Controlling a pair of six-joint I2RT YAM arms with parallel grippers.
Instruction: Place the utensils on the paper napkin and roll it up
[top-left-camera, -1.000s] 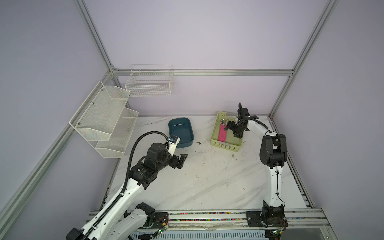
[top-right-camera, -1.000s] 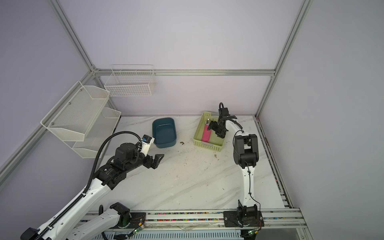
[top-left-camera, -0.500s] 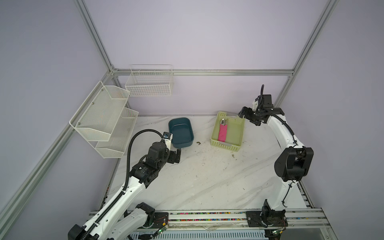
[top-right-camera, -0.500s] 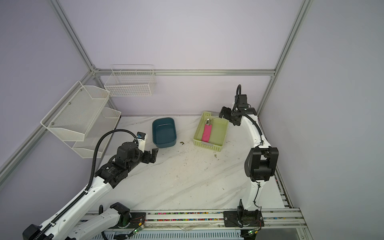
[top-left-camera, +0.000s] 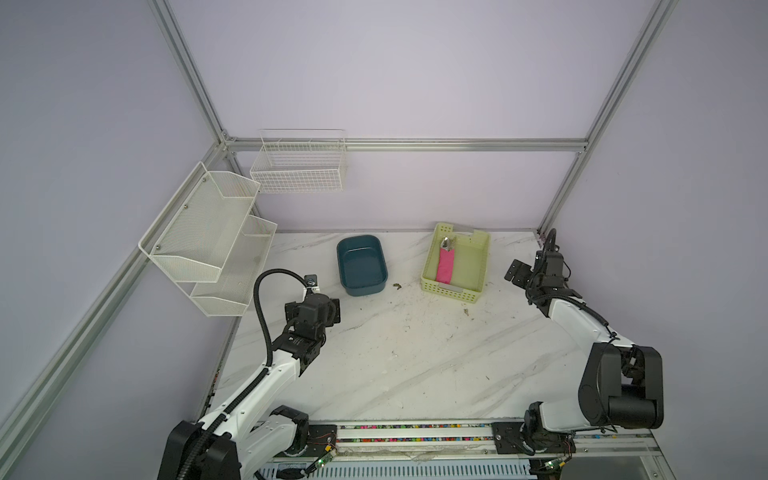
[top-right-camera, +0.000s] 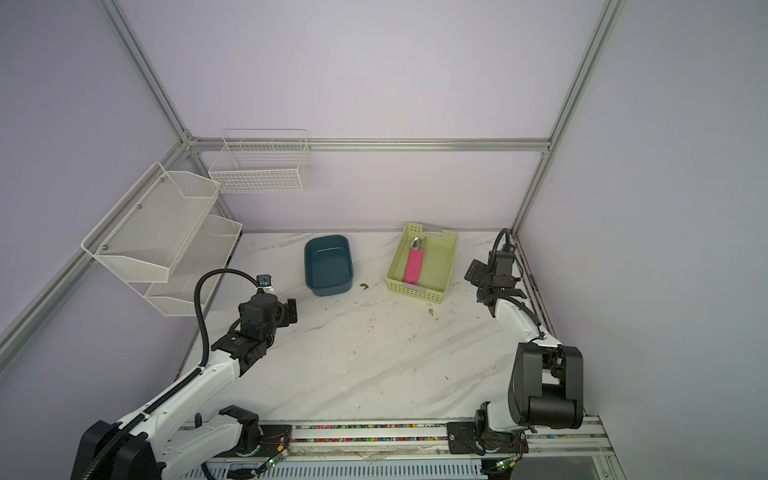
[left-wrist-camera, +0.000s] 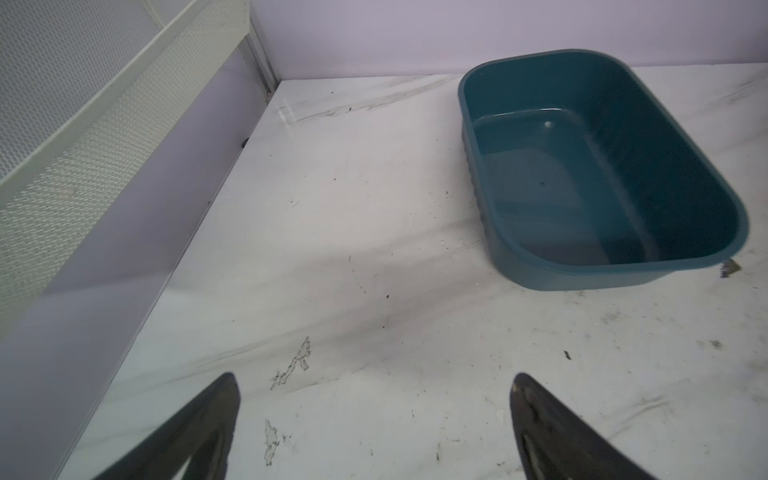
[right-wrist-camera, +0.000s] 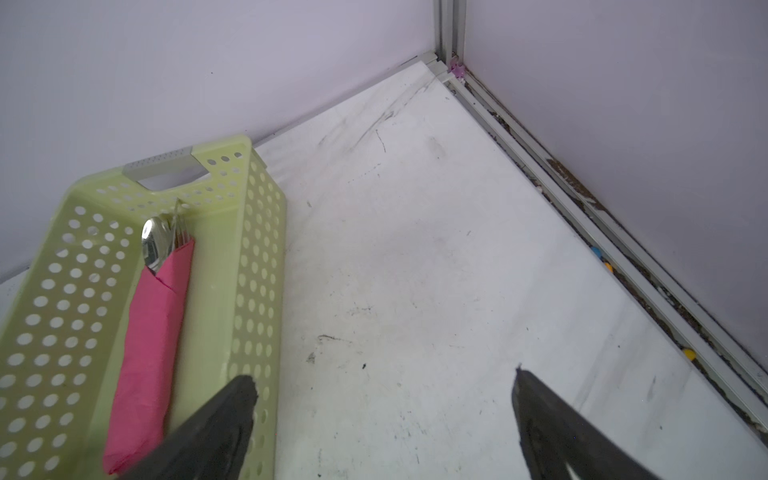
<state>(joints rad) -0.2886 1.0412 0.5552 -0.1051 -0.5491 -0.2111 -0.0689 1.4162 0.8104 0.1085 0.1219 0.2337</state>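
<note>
The pink paper napkin (top-left-camera: 445, 268) (top-right-camera: 413, 266) (right-wrist-camera: 153, 332) lies rolled up inside the pale green basket (top-left-camera: 469, 266) (top-right-camera: 437, 266) (right-wrist-camera: 257, 249). The shiny heads of the utensils (top-left-camera: 446, 243) (top-right-camera: 417, 243) (right-wrist-camera: 154, 243) stick out of its far end; their handles are hidden in the roll. My right gripper (top-left-camera: 517, 274) (top-right-camera: 478, 272) (right-wrist-camera: 382, 378) hangs open and empty to the right of the basket. At the table's left, short of the teal tub (top-left-camera: 361, 266) (left-wrist-camera: 582, 166), my left gripper (top-left-camera: 332, 311) (top-right-camera: 291, 311) (left-wrist-camera: 374, 378) is open and empty.
White mesh shelves (top-left-camera: 208, 241) jut from the left wall, and a wire basket (top-left-camera: 299, 166) hangs on the back wall. Small crumbs (top-left-camera: 397, 285) lie between tub and basket. A metal rail (right-wrist-camera: 623, 249) runs along the right wall.
My right gripper has left the basket, swinging up and back, then down to the basket's right. My left arm has drawn back toward the left.
</note>
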